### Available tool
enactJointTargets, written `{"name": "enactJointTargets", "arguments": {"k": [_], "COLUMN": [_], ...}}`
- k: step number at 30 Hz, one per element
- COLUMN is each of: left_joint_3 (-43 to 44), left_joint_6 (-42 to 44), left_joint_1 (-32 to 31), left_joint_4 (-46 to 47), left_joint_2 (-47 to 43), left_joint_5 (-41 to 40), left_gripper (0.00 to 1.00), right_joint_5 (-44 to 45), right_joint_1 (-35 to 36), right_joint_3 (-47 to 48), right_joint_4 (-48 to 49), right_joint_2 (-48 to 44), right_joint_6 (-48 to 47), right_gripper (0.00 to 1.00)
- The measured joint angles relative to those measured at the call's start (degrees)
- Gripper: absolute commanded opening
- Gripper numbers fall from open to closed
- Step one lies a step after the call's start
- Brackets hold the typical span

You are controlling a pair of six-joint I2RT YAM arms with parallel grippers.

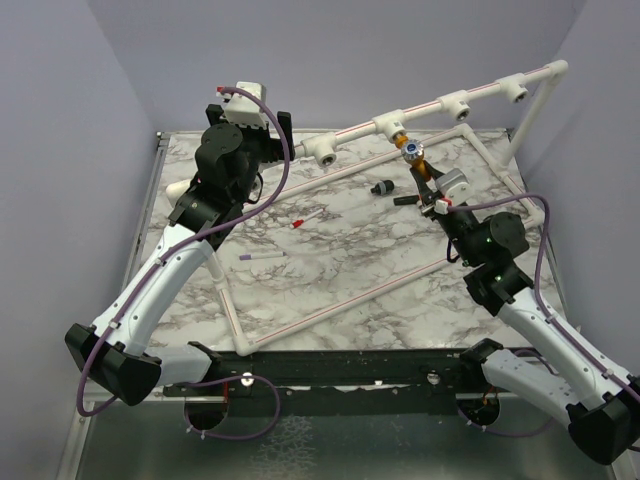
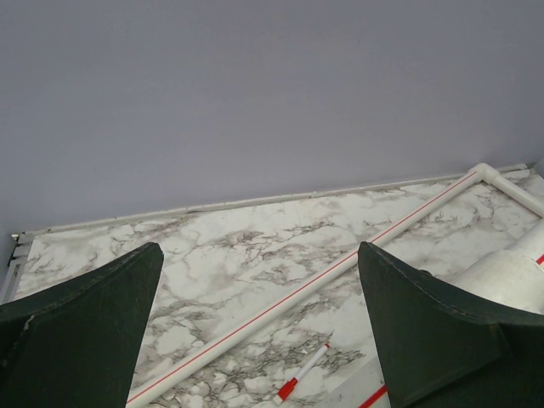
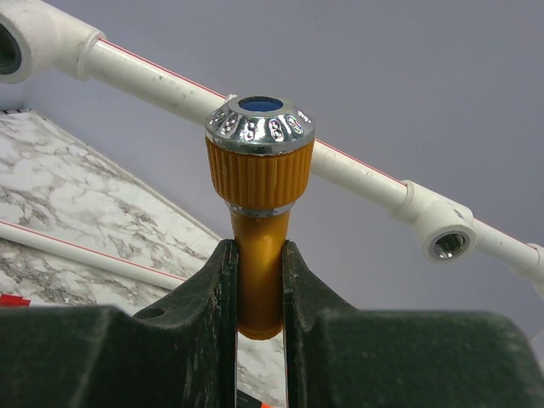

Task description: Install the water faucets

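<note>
My right gripper (image 3: 259, 248) is shut on the mustard-orange stem of a water faucet (image 3: 259, 170), whose ribbed knob with a silver, blue-centred cap stands above the fingers. From above, this faucet (image 1: 411, 152) is held up at the back of the table by the right gripper (image 1: 424, 180), just below a white tee socket (image 1: 388, 125) on the raised pipe; I cannot tell whether they touch. Another tee socket (image 3: 448, 243) shows to the right on the pipe (image 3: 357, 174). My left gripper (image 2: 259, 251) is open and empty, and in the top view this left gripper (image 1: 250, 116) sits high at the back left.
A white pipe frame (image 1: 330, 300) with red stripes lies on the marble table, with more tee sockets (image 1: 325, 152) along its raised rail. A red-tipped white stick (image 1: 305, 218), a purple-tipped pen (image 1: 262, 256) and a small dark piece (image 1: 381, 187) lie inside the frame. The floor pipe (image 2: 323, 280) and stick (image 2: 302, 374) lie below the left gripper.
</note>
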Motion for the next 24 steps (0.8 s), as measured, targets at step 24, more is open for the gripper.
{"name": "enactJointTargets", "arguments": {"k": [24], "left_joint_3": [0.00], "left_joint_6": [0.20], "left_joint_1": [0.00], "left_joint_4": [0.00], "left_joint_2": [0.00], "left_joint_5": [0.04], "left_gripper": [0.98], "right_joint_5": [2.58], "right_joint_1": [-0.37], "right_joint_3": [0.04], "right_joint_4": [1.88], "right_joint_2": [0.57], "right_joint_6": [17.35], "right_gripper": [0.01]}}
